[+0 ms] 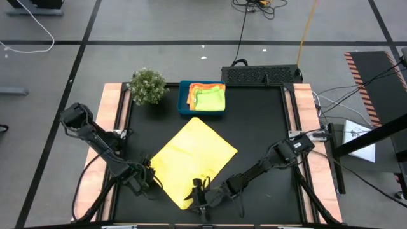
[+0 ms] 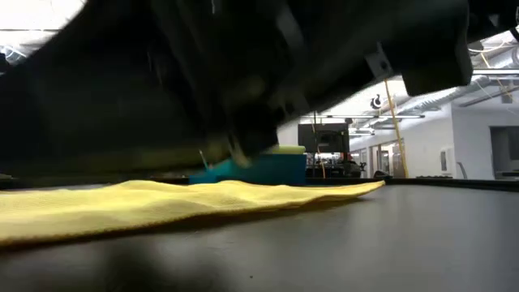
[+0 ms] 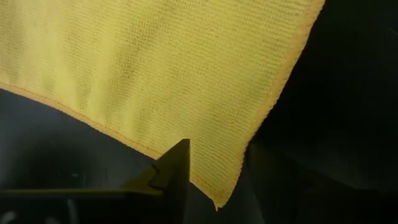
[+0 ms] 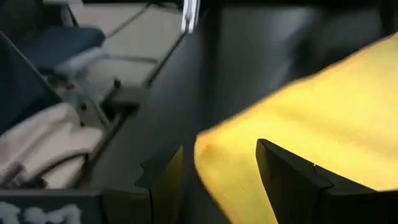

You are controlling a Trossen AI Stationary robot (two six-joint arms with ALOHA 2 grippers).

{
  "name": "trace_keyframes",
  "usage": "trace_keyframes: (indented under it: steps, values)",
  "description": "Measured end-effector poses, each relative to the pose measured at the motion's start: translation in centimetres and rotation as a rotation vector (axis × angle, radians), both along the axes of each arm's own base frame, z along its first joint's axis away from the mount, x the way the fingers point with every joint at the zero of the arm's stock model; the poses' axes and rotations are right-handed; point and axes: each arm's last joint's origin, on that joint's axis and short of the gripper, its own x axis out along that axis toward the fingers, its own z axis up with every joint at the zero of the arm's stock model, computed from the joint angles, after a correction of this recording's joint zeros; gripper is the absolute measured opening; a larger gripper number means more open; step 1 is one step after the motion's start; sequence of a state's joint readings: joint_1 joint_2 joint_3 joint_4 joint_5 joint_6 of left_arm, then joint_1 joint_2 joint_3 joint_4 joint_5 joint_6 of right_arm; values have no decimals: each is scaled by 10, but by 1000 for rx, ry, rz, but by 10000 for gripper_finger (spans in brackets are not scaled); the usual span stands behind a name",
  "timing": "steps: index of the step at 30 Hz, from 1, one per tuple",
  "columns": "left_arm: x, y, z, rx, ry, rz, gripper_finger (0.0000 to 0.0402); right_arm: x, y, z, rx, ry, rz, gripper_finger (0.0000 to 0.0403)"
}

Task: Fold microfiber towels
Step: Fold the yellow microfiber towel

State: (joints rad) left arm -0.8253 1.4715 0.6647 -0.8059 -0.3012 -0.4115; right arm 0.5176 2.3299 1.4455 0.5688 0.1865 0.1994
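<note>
We see the right gripper (image 1: 199, 193), fingers apart, straddling the near corner of the spread yellow towel (image 1: 193, 154); the left gripper (image 1: 148, 173) sits at its left corner, state unclear. Beyond lie the blue tray (image 1: 183, 105) with folded towels (image 1: 207, 96) and the plant (image 1: 147, 86).

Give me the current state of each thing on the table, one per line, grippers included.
Yellow towel: spread flat, set diamond-wise on the black mat.
Stacked towels: folded, piled in the blue tray.
Plant: upright, beside the tray.
Left gripper: at the towel's left corner, fingers straddling its edge, grip not certain.
Right gripper: open, fingers straddling the towel's near corner.
</note>
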Motion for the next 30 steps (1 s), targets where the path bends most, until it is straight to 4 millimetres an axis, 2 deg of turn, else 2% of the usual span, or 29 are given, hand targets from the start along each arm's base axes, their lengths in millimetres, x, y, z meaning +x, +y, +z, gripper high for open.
trace_keyframes:
  steps: [11,21,30]
  values:
    - [1,-1,0,-3,-15,0,154,4,3,-6,32,20,20,199]
    - [2,-1,0,3,-17,-45,154,4,5,-28,90,25,24,199]
    - [2,-1,0,4,-19,-44,154,4,5,-28,74,16,29,192]
